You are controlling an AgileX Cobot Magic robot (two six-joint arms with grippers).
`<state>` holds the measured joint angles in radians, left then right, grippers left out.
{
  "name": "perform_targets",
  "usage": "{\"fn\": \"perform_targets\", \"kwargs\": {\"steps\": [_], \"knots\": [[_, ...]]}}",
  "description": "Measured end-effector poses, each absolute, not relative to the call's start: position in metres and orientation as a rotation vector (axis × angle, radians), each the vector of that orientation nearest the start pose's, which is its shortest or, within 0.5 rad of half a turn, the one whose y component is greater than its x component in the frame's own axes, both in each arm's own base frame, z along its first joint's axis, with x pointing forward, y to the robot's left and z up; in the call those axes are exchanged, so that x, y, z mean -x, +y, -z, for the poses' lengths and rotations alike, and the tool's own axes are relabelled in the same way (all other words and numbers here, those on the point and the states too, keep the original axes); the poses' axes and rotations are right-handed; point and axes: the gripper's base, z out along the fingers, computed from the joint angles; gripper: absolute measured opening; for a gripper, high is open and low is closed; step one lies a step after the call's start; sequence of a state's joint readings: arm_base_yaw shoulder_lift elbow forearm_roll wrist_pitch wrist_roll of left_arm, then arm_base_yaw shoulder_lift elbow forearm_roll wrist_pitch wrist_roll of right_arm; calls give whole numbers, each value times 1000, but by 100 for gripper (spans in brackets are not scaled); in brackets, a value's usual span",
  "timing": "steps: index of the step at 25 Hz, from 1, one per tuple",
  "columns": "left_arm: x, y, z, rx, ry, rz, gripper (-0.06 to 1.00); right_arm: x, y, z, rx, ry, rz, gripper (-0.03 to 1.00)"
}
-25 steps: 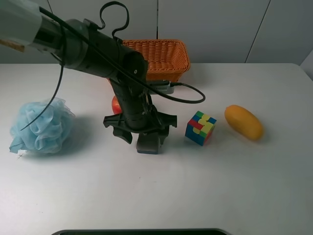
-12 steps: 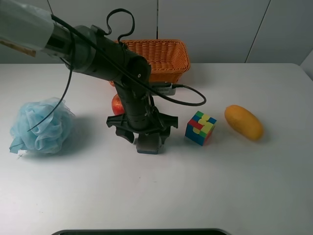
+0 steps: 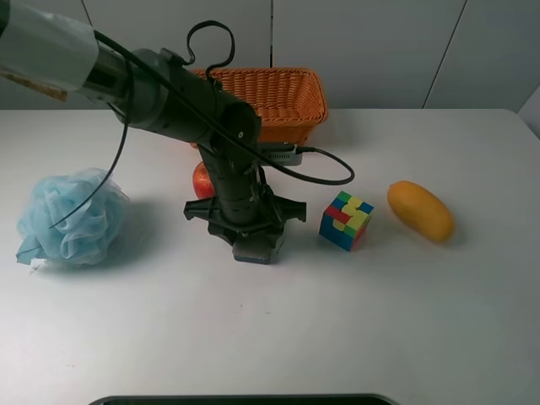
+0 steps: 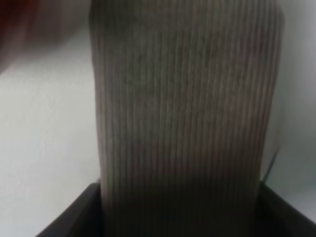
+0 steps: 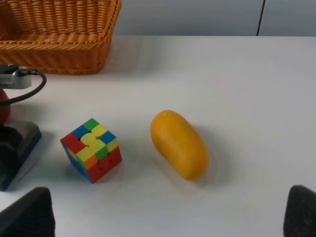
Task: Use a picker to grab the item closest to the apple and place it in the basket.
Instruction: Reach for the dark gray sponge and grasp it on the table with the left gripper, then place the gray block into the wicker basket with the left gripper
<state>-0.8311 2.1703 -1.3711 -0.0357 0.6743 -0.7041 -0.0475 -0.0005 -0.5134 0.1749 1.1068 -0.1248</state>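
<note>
A red apple (image 3: pixel 202 180) lies in front of the orange wicker basket (image 3: pixel 278 93), partly hidden by my left arm. Right beside it lies a flat grey item with a blue edge (image 3: pixel 253 251). My left gripper (image 3: pixel 251 236) is lowered over this item, its fingers closed on either side of it. The left wrist view is filled by the item's ribbed grey surface (image 4: pixel 182 113). My right gripper (image 5: pixel 163 217) is open and empty, off to the right; it does not show in the exterior high view.
A multicoloured cube (image 3: pixel 346 220) stands just right of the grey item, and a yellow mango (image 3: pixel 420 211) lies further right. A light blue bath sponge (image 3: pixel 72 217) sits at the left. A cable (image 3: pixel 325 164) loops over the table behind the cube.
My left gripper has come lower over the grey item and its fingers have closed on the item's sides. The other objects have not moved.
</note>
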Motion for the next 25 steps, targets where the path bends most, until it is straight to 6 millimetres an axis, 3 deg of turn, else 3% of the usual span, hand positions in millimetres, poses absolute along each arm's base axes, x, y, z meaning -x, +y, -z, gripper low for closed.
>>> {"fn": "perform_targets", "kwargs": {"steps": [7, 10, 17, 25], "knots": [[-277, -307, -99, -145, 3007, 236, 54, 9, 15, -278, 94, 2063, -104, 70], [-277, -307, -109, -142, 2991, 260, 54, 9, 15, -278, 94, 2063, -104, 70], [-273, -304, -150, -141, 2946, 319, 54, 9, 15, -278, 94, 2063, -104, 70], [-268, -294, -217, -180, 2831, 388, 54, 9, 15, -278, 94, 2063, -104, 70]]}}
